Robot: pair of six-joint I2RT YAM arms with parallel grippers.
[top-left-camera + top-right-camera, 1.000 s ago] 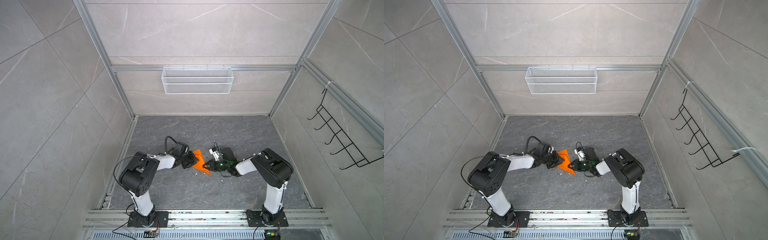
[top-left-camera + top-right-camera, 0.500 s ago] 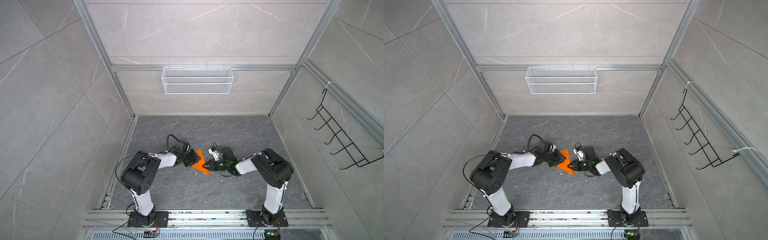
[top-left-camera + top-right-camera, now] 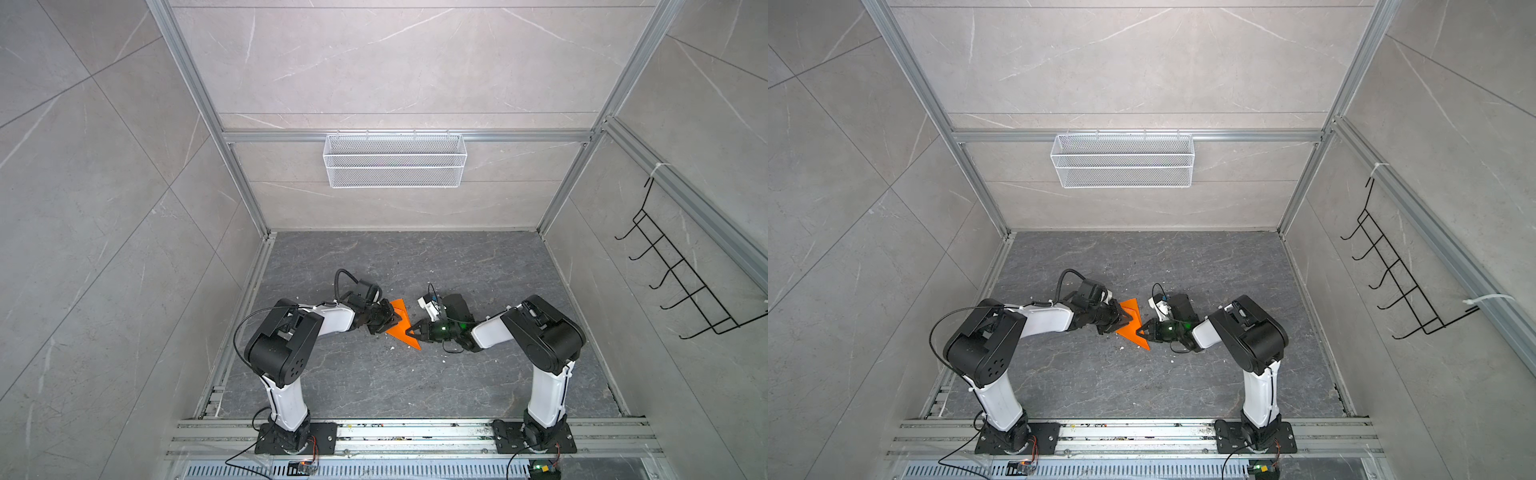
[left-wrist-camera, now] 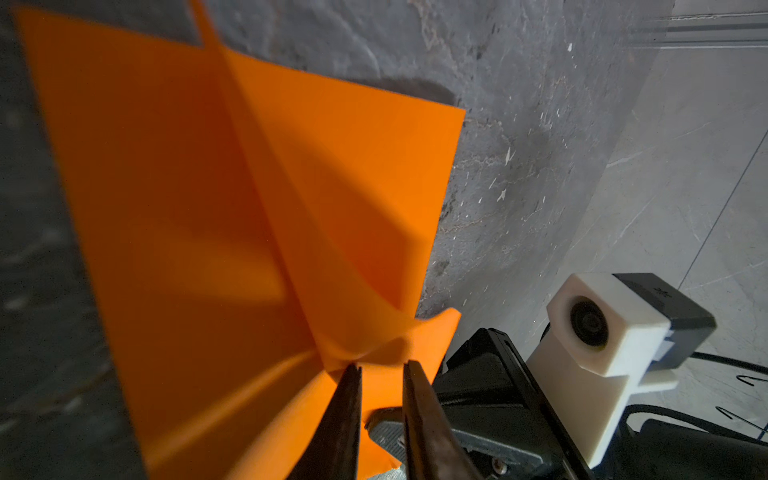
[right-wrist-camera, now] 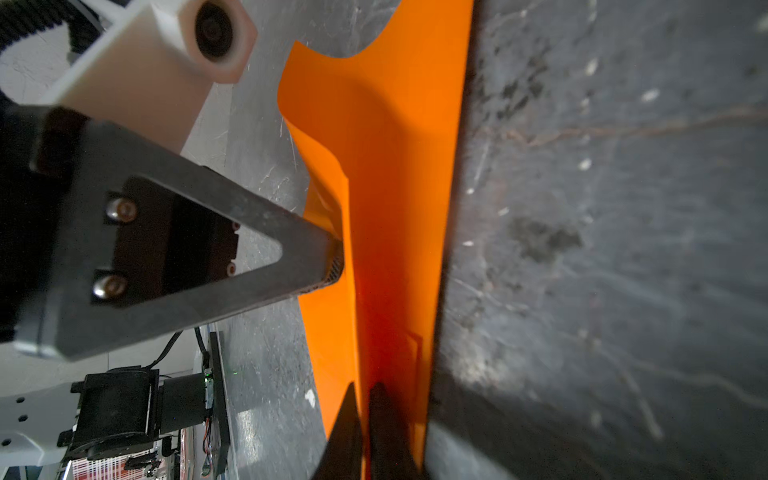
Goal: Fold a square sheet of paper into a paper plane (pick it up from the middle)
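The paper (image 3: 400, 324) could rip or slip, because two pincers pull it from both sides. It is bright orange and folded into a pointy shape. It sits on the tabletop (image 3: 374, 374), between the left pincer (image 4: 380, 368) and the right pincer (image 5: 363, 390). Both pincers are nearly closed, pinching the paper.

The square sheet of paper (image 3: 402, 328) is bright orange, plain, and already creased into overlapping triangular flaps with a raised central ridge. In both top views it forms a pointed wedge on the grey floor, mid-scene, one flap edge curling upward (image 4: 432, 332).
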